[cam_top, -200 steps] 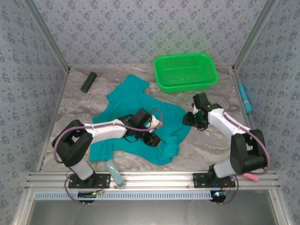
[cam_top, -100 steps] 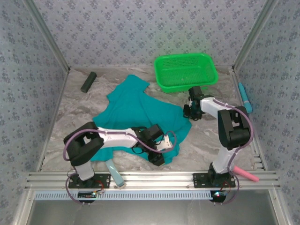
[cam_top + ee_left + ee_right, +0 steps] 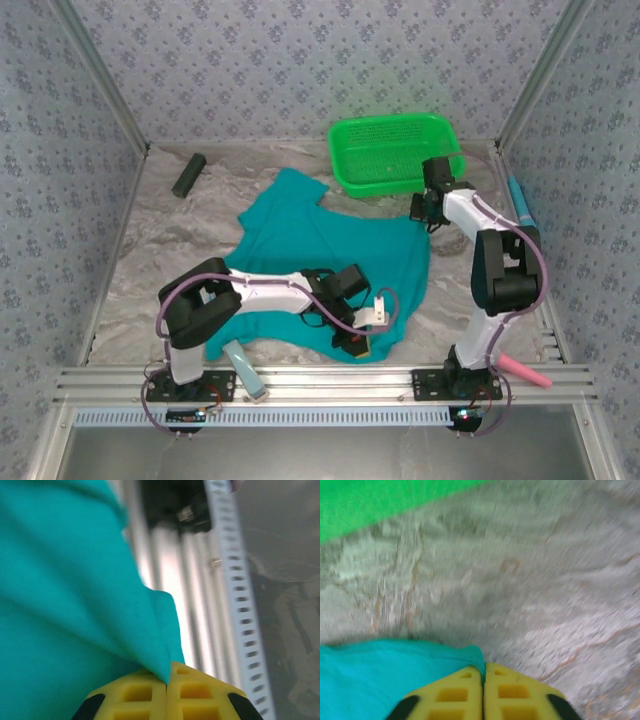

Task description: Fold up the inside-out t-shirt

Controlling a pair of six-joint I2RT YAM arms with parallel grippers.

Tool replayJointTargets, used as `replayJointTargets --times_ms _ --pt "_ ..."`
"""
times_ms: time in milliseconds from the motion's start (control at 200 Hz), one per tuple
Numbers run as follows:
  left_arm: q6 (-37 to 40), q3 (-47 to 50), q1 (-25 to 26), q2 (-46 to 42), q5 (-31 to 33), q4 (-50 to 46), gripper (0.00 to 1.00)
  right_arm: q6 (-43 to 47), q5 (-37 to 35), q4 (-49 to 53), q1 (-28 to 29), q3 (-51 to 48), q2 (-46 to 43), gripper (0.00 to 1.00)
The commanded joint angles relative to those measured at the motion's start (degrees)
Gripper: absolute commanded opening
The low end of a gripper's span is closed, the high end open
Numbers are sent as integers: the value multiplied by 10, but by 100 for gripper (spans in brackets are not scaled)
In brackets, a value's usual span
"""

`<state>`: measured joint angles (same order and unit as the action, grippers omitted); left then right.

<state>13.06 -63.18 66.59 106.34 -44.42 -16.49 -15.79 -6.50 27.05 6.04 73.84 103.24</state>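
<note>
Left tool [image 3: 357, 345] pinches t-shirt [image 3: 320, 245] edge, lower centre; right tool [image 3: 424, 212] pinches its corner, upper right; cloth spans between.

Top cam is fixed high behind the arm bases, tilted down and forward, wide enough to take in the whole counter [image 3: 200, 230], the basket [image 3: 395, 150] and the front rail [image 3: 330, 380]. Left wrist cam looks out along its own jaws, very close on the t-shirt [image 3: 65, 605], facing the front rail [image 3: 170, 580] that runs along the top view's near edge. Right wrist cam sits low, looking past its jaws at counter [image 3: 520, 570] and basket [image 3: 370, 500] edge, the top view's upper centre-right.
</note>
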Motion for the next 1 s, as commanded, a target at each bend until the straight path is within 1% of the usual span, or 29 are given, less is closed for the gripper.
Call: replayJointTargets --times_ms 0,25,35,55,80,100,135,200,275,295,370,440,530,640,735,855,940,999 --pt "38 -26 7 -10 -107 -5 2 40 -49 -2 -5 30 26 16" --pt "32 -29 7 -11 -103 -4 6 37 -48 5 -6 36 28 22" --pt "28 -32 7 -11 -99 -4 7 35 -48 7 -6 37 29 26" --pt "21 -38 7 -10 -88 -7 18 31 -45 13 -6 38 28 32" --pt "15 -45 7 -8 -76 -12 29 26 -40 24 -7 40 25 37" --pt "12 -47 6 -7 -68 -14 33 20 -35 32 -7 39 19 40" --pt "3 -49 6 -7 -58 -10 35 8 -22 44 -6 30 5 42" --pt "-20 -45 2 -13 -32 3 37 -21 4 64 -7 3 -35 43" --pt "-44 -26 -17 -33 8 16 38 -63 41 93 -5 -48 -98 44" --pt "-47 -20 -24 -42 18 16 39 -75 59 98 -4 -77 -112 44" --pt "-64 2 -51 -74 87 18 39 -113 113 104 12 -154 -185 45" --pt "-98 21 -95 -98 173 27 40 -143 159 93 39 -224 -245 44" --pt "-141 39 -170 -107 247 42 39 -168 167 100 86 -275 -289 43" --pt "-200 40 -258 -99 321 47 40 -169 142 112 123 -303 -292 41" --pt "-229 38 -312 -88 354 50 40 -163 129 83 122 -327 -270 40" --pt "-263 27 -355 -54 382 48 40 -146 127 38 104 -325 -217 32" --pt "-269 19 -372 -22 371 53 40 -131 96 26 94 -302 -174 28" --pt "-275 4 -382 5 382 45 40 -120 75 16 78 -284 -145 24"
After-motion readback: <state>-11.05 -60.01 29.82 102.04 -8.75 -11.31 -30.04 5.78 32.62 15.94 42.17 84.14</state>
